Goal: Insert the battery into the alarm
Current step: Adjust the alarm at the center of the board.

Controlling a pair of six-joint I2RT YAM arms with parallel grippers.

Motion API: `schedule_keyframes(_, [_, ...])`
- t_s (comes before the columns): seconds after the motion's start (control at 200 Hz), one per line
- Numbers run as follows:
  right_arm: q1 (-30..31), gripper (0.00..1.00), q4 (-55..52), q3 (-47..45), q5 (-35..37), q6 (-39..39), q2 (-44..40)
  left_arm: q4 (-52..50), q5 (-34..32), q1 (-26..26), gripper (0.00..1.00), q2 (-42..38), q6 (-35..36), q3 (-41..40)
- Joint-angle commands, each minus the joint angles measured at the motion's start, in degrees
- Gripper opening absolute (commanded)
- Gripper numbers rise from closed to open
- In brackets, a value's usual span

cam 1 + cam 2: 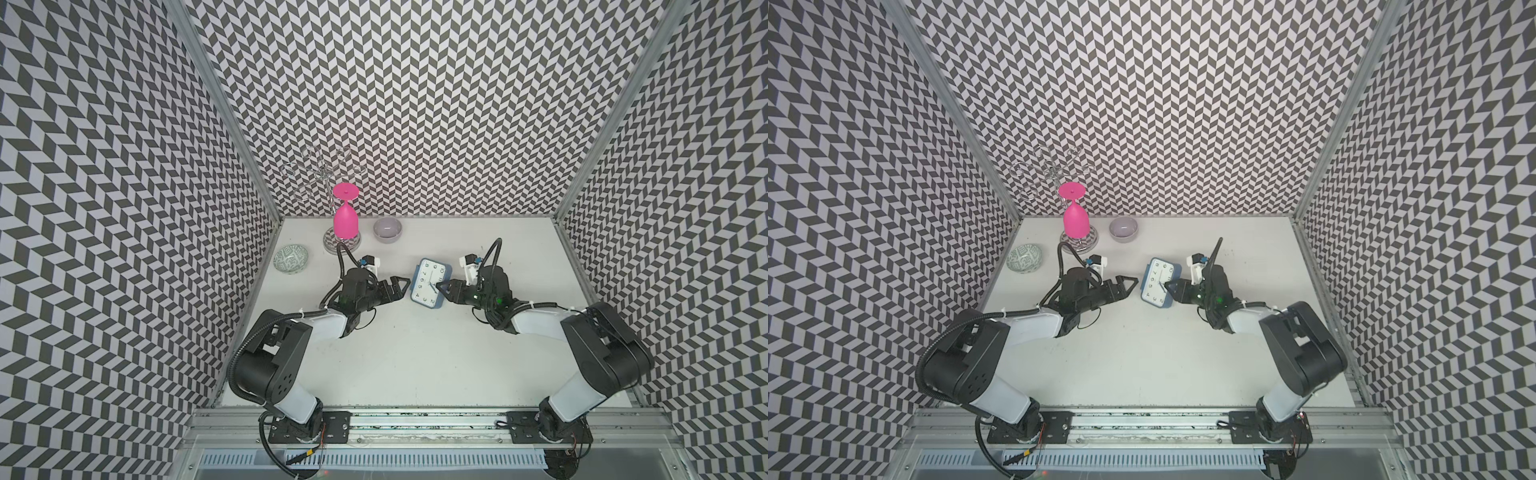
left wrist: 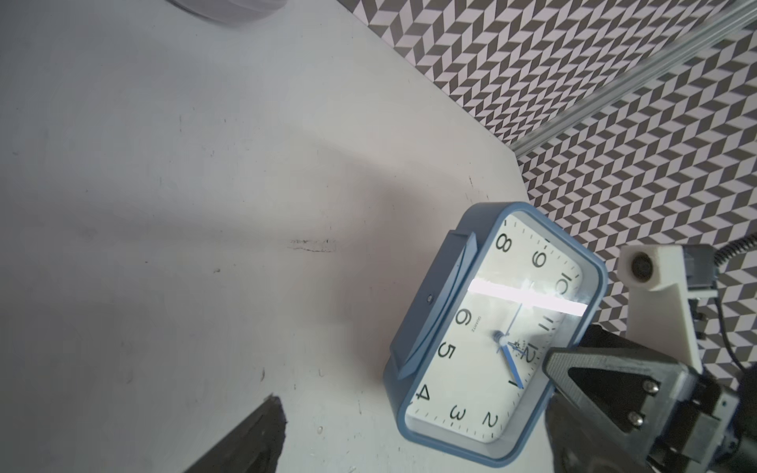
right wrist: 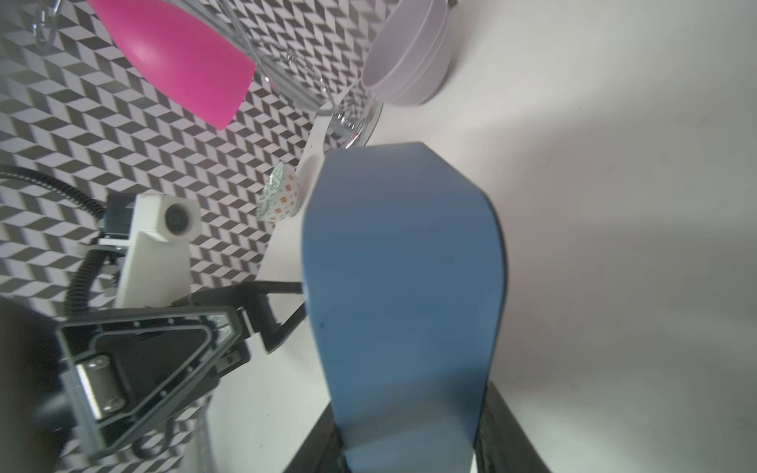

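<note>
The alarm [image 1: 430,283] [image 1: 1158,284] is a blue clock with a white dial, tilted so the dial faces up, near the middle of the table. My right gripper [image 1: 441,292] [image 1: 1170,291] is shut on its right edge. One finger presses on the dial, and the blue casing [image 3: 405,286] fills the gap between both fingers [image 3: 497,434]. My left gripper [image 1: 401,290] [image 1: 1129,288] stands open just left of the alarm, holding nothing. In the left wrist view one of its fingers [image 2: 254,442] shows beside the alarm [image 2: 483,336]. The battery is out of view.
A pink glass [image 1: 345,216] hangs upside down on a wire rack at the back left. A grey bowl [image 1: 387,229] sits beside it and a patterned bowl [image 1: 291,259] by the left wall. Chevron walls close in three sides of the white table [image 1: 415,353].
</note>
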Motion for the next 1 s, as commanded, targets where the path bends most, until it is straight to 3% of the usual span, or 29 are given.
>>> schedule_keyframes(0.0, [2.6,0.35,-2.8,-0.4,15.8,-11.9,-6.5,-1.7,-0.9,0.0,0.99,-2.5,-5.8,-0.8])
schedule_keyframes(0.125, [7.4,0.35,-3.1,-1.8,30.2,-21.2,-10.7,-2.5,1.7,0.0,0.99,-5.4,-11.4,-0.3])
schedule_keyframes(0.406, [17.4,0.35,4.5,-4.9,51.9,-37.5,-12.5,-9.2,7.3,-0.1,0.99,-11.3,-18.3,6.1])
schedule_keyframes(0.701, [26.2,0.35,12.3,-5.2,63.0,-50.1,-8.1,-10.7,11.2,-2.2,0.95,-10.4,-26.0,12.2])
schedule_keyframes(0.996, [30.9,0.34,21.9,-6.5,68.3,-60.4,-3.3,-24.2,11.1,-3.7,0.91,-4.9,-23.7,19.7])
